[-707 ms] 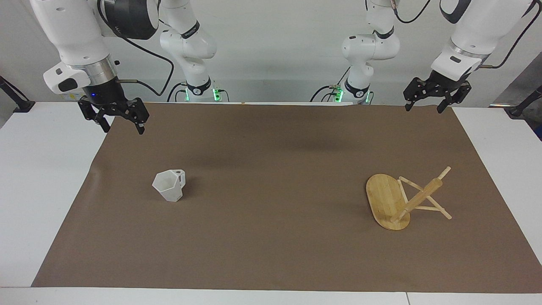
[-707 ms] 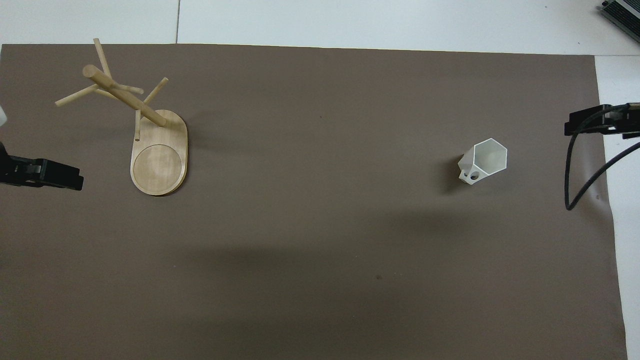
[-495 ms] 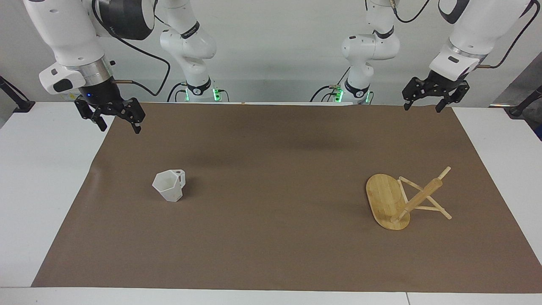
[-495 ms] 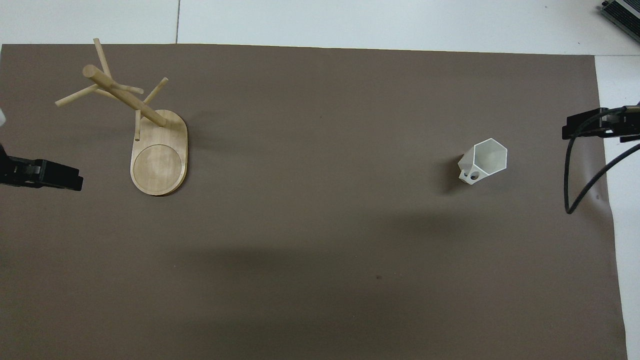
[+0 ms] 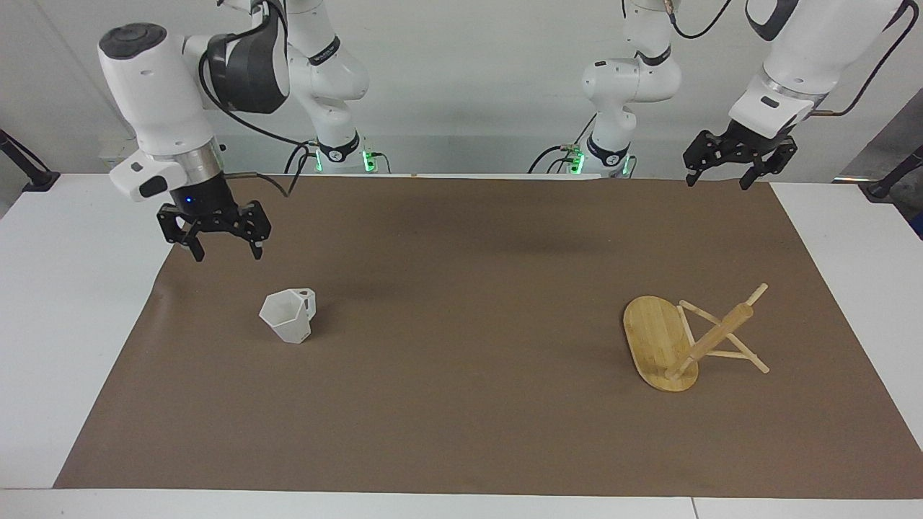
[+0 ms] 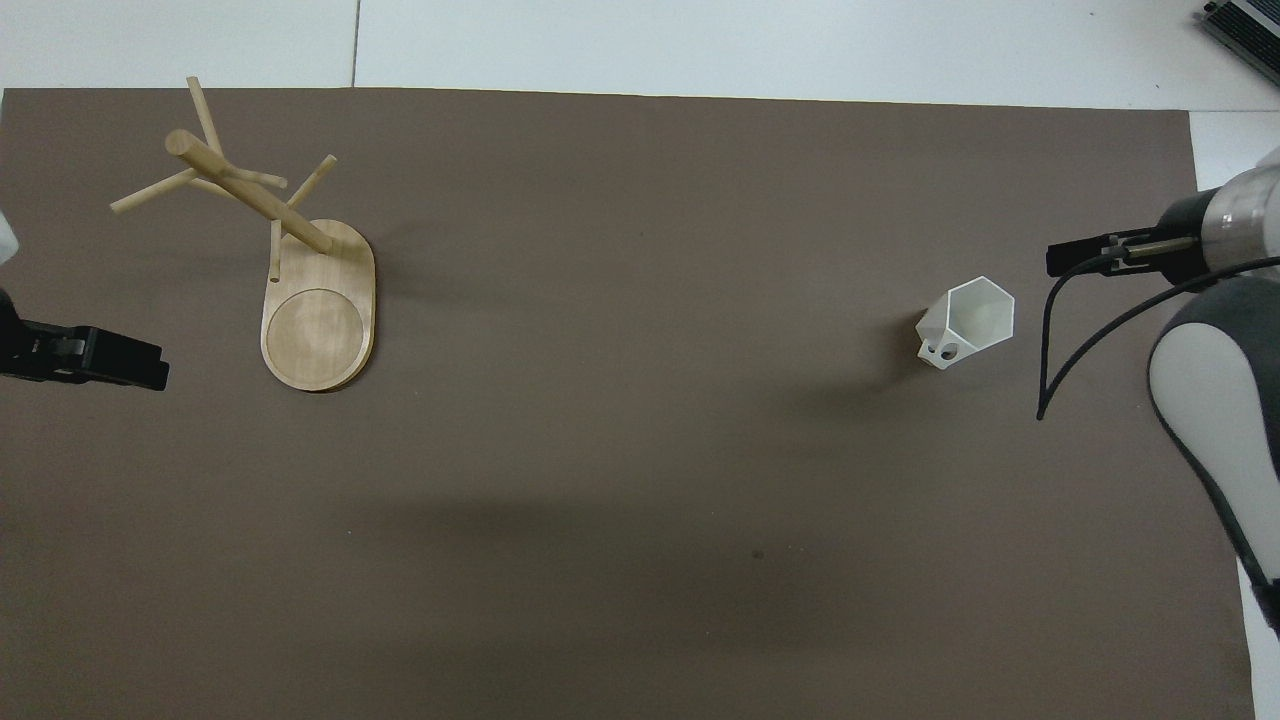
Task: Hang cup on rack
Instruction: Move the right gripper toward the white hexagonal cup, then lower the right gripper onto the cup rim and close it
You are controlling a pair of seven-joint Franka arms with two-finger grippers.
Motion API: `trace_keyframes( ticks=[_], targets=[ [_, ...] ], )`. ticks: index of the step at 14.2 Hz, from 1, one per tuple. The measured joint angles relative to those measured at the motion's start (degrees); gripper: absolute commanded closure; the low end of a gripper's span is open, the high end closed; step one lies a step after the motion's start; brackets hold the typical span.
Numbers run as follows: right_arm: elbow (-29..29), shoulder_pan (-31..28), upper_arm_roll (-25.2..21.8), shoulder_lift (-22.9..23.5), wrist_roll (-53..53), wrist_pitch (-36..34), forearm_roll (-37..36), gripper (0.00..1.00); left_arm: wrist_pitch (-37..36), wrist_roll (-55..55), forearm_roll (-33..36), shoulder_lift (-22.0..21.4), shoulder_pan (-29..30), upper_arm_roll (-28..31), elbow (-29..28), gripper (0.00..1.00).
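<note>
In the facing view the step in hand looks like the reach for the cup (image 5: 287,316), which stands upright on the brown mat (image 5: 461,432) toward the right arm's end of the table, its blocky handle turned toward the robots. To do it well, I judge the right gripper (image 5: 226,254) should come down over the rim with one finger inside and one outside a flat wall, leaving the handle free for a peg. That gripper hangs in the air over the mat, wrist pointing straight down, fingers spread and empty. The left gripper (image 5: 716,180) waits raised over the mat's edge at its own end, fingers also spread. The rack (image 5: 685,343) stands upright toward the left arm's end, well apart from the cup. In the overhead view the cup (image 6: 968,321) shows its open hexagonal mouth and the handle's round hole; the rack (image 6: 300,290) shows its oval base and pegs splaying out, all bare.
</note>
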Motion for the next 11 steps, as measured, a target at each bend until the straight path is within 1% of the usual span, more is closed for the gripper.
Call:
trace_keyframes(
  ticks=[2, 5, 8, 11],
  targets=[
    [-1.5, -0.4, -0.2, 2.5, -0.1, 3.6, 0.0, 0.0, 0.1, 0.0, 0.0, 0.0, -0.1, -0.2, 0.0, 0.0],
    [-1.6, -0.7, -0.3, 6.4, -0.1, 6.7, 0.0, 0.0, 1.3, 0.1, 0.0, 0.0, -0.1, -0.3, 0.0, 0.0],
    [-2.0, -0.7, -0.3, 8.3, -0.1, 8.8, 0.0, 0.0, 1.6, 0.4, 0.0, 0.0, -0.2, -0.3, -0.2, 0.0],
    [-4.0, -0.7, -0.3, 8.9, -0.1, 12.2, 0.0, 0.0, 1.9, 1.3, 0.0, 0.0, -0.2, -0.4, -0.3, 0.0]
  ],
)
